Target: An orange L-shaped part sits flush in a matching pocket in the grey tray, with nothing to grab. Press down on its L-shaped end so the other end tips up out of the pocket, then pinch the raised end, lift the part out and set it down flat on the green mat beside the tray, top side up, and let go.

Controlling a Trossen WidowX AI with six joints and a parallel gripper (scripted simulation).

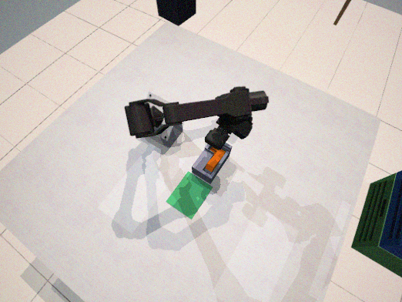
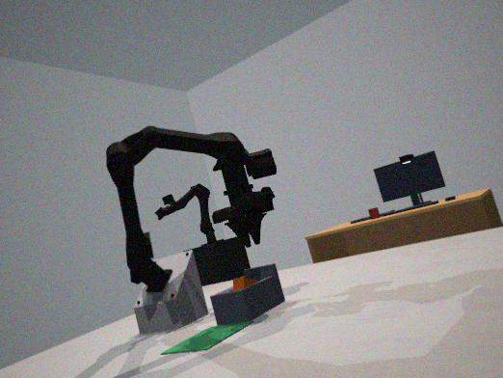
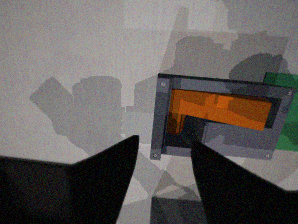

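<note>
The orange L-shaped part [image 1: 216, 159] [image 2: 243, 283] [image 3: 225, 108] lies in the pocket of the grey tray [image 1: 201, 174] [image 2: 262, 295] [image 3: 158, 117]. Its straight end, toward the mat, is tipped up and shows above the tray's wall in the exterior view. Its L-shaped end is low in the pocket, at the left in the wrist view. My gripper [image 2: 252, 243] [image 3: 165, 144] is partly open and empty, above the tray's far end, near the L-shaped end. In the top view the arm hides the fingertips. The green mat [image 1: 189, 196] [image 2: 207, 338] [image 3: 289, 135] lies beside the tray with nothing on it.
The arm's grey base [image 1: 169, 139] [image 2: 169, 309] stands left of the tray. A green and blue crate [image 1: 375, 219] is at the right edge of the top view. A desk [image 2: 410, 231] with a monitor [image 2: 410, 177] stands in the background, as does another dark arm [image 2: 204, 207].
</note>
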